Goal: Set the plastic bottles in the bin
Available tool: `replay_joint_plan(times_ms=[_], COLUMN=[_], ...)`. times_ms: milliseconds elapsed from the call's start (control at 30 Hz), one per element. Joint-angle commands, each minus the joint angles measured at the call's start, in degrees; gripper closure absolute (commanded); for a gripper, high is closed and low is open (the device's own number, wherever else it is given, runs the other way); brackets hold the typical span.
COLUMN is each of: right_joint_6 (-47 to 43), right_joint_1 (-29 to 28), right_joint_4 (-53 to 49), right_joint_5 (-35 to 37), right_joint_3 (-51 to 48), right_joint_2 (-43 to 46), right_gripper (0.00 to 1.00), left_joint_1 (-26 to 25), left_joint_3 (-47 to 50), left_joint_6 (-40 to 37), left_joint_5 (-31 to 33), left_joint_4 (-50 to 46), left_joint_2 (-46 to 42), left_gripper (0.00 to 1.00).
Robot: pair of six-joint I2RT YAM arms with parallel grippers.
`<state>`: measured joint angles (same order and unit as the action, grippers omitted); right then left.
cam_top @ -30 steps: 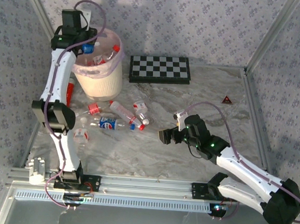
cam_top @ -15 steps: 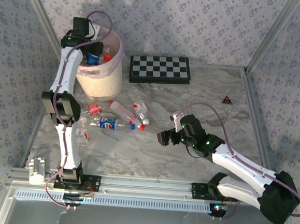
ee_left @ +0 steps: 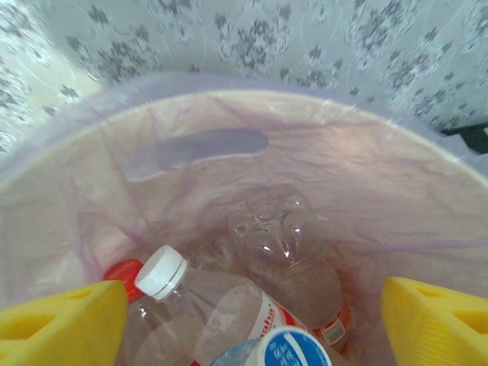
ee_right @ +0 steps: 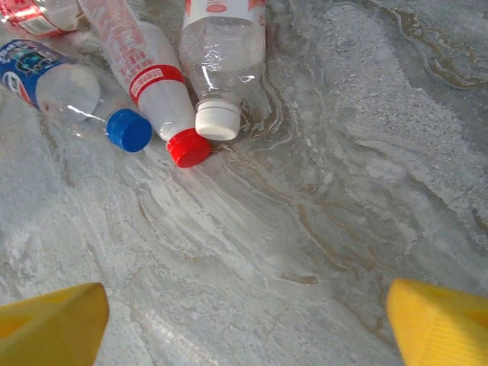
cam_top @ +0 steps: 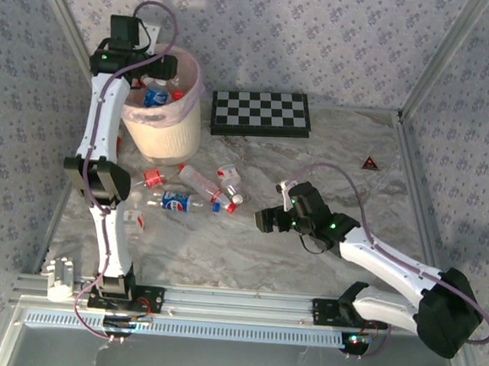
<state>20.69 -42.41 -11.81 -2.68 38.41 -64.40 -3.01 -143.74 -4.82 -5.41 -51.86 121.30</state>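
My left gripper [cam_top: 149, 74] [ee_left: 252, 335] hangs open over the bin [cam_top: 167, 139], its yellow fingers [ee_left: 61, 320] wide apart and holding nothing. Inside the pink-lined bin [ee_left: 229, 145] lie several plastic bottles: a white-capped one [ee_left: 162, 272], an upturned clear one [ee_left: 274, 229] and a blue-labelled one [ee_left: 293, 349] [cam_top: 155, 97]. On the table lie a blue-capped bottle [ee_right: 128, 130] [cam_top: 175, 201], a red-capped one [ee_right: 188, 147] [cam_top: 204, 184] and a white-capped one [ee_right: 218, 120] [cam_top: 228, 177]. My right gripper [cam_top: 261, 221] [ee_right: 244, 328] is open, low over bare table just right of their caps.
Two more small bottles [cam_top: 131, 218] lie at the left [cam_top: 154, 178] and by the left arm. A chequered board [cam_top: 261, 113] sits behind, right of the bin. A small red triangle [cam_top: 370, 163] lies far right. A red cylinder [cam_top: 115, 145] stands beside the bin.
The left gripper has opened over the bin, and the blue-labelled bottle it carried now lies inside. The right gripper has barely moved.
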Motion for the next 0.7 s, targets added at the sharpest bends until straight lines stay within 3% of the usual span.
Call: replay_joint_plan(times_ms=[0,133,233,433,567,667], right_joint_6=[2.8,3.9,5.5,6.9,6.3,6.2], right_joint_1=[0.5,0.3,0.2,-0.6,-1.0,-1.1], right_joint_4=[-1.3,-0.7,0.3,3.8,4.4,5.0], right_joint_5=[1.4,1.6,2.6,1.3,1.3,0.1], right_joint_3=[3.3,6.3,9.0,15.3,20.4,24.3], right_joint_2=[-2.0,-5.9,-10.2,-21.3,-28.5,-33.9], right_gripper=[0.11,0.2,0.33,0.41,0.41,0.33], left_joint_1=[-0.1,-1.8,-4.7,-8.6,-11.3,-14.7], left_joint_3=[-2.9,0.6,6.0,19.7,33.4,46.2], left_joint_6=[1.1,2.0,1.4,7.2,12.0,16.9], left_joint_5=[-1.5,-2.1,-0.8,0.9,0.0,-2.5], left_joint_4=[-2.1,-4.1,-4.0,1.1,6.1,10.7], left_joint_2=[-6.4,-10.5,-14.1,-26.0,-36.8,-44.9], left_gripper=[0.14,0.17,0.19,0.19,0.2,0.2])
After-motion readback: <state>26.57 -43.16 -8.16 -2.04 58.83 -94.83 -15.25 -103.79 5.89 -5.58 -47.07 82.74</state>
